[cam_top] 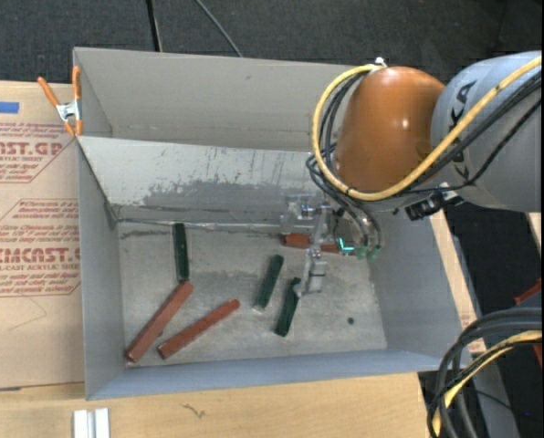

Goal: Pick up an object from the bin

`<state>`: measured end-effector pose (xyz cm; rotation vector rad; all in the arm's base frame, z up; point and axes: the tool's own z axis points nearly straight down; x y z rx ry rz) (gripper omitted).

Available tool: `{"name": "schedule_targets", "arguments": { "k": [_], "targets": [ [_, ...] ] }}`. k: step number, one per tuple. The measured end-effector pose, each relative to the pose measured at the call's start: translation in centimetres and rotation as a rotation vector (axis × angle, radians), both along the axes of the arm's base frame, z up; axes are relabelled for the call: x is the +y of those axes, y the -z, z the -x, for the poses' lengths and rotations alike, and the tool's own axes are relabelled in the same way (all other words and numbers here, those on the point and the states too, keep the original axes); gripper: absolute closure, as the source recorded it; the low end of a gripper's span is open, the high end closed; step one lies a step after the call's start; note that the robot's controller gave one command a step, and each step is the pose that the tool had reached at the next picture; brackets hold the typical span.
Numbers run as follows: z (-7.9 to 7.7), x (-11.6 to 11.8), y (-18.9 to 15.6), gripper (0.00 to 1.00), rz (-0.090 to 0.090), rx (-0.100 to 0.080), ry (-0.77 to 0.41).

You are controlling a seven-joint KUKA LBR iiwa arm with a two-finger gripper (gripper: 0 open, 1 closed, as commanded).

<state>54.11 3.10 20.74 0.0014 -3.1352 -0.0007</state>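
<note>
A grey metal bin was seen from above, with the robot arm reaching in from the right under its orange cover. The gripper hung low over the right part of the bin floor, its tip just beside the upper end of a dark green stick lying tilted there. Whether the tool was wide or narrow could not be told, and nothing showed held in it.

The step in hand looked like the approach before a grasp, with nothing lifted yet. The next move probably called for centring over that stick's width, lowering to the floor and closing across it.

A second green stick lay near and almost parallel on the left (close enough to be nudged or caught by mistake). A short red-brown piece sat beside the gripper's upper body near the back wall. Well apart on the left lay a third green stick and two long red-brown sticks side by side, out of the way.
</note>
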Motion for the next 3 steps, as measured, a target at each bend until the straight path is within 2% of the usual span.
{"name": "schedule_targets", "arguments": {
  "k": [1, 2, 3],
  "targets": [
    [0.7, 1.1, 13.9, 0.0, -0.004, -0.001, -0.645],
    [2.8, 0.4, 10.7, 0.0, -0.003, -0.007, -0.756],
    [0.2, 0.2, 10.6, 0.0, -0.003, -0.009, -0.804]
  ]
}}
